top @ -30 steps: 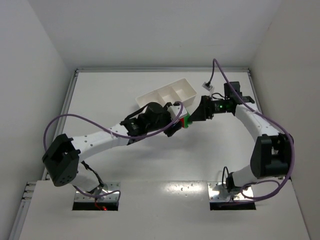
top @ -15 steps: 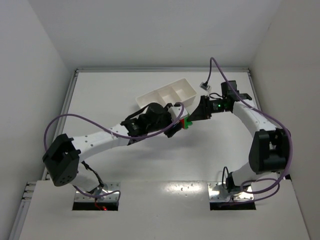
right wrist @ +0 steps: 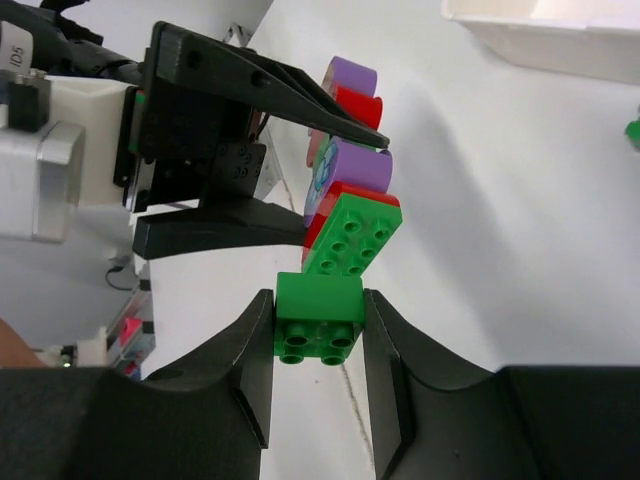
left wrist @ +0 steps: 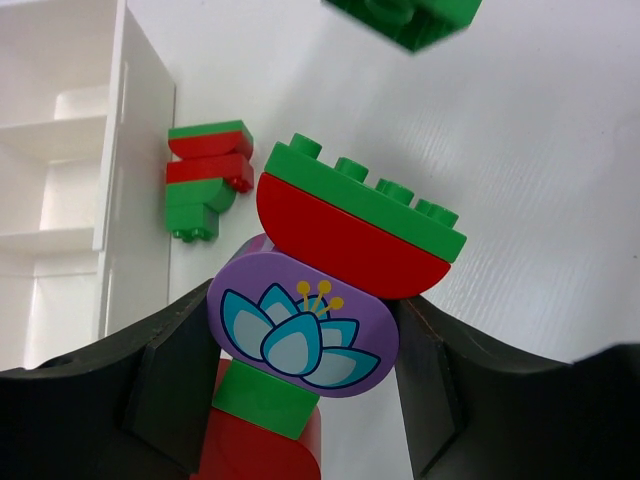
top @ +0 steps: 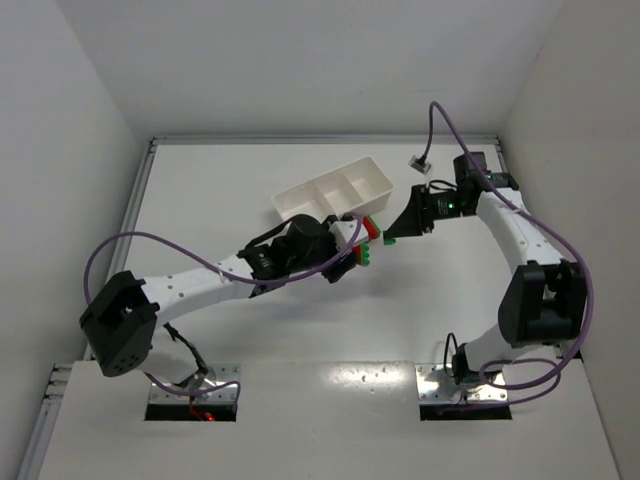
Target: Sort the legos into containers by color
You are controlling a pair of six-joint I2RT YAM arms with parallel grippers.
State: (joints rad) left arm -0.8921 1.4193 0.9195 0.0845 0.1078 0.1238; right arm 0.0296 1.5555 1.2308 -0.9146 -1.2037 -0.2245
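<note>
My left gripper (left wrist: pixel 305 325) is shut on a stack of legos. Its purple brick with a flower print (left wrist: pixel 300 335) sits between the fingers, and a red half-round (left wrist: pixel 345 245) and a green plate (left wrist: pixel 370 195) stick out beyond them. My right gripper (right wrist: pixel 319 305) is shut on a small green brick (right wrist: pixel 320 315), held just clear of the stack's green plate (right wrist: pixel 352 235). Both grippers meet above the table, in front of the white tray (top: pixel 335 190) with its containers. A second small red-and-green stack (left wrist: pixel 205 180) lies on the table against the tray's wall (left wrist: pixel 135 170).
The tray (right wrist: pixel 560 35) lies at an angle at the back of the table, close behind both grippers. White walls close the table in at the left, right and back. Purple cables loop off both arms.
The right gripper has closed on the green brick and drawn back to the right with it, off the stack. The left gripper has shifted slightly nearer with the stack.
</note>
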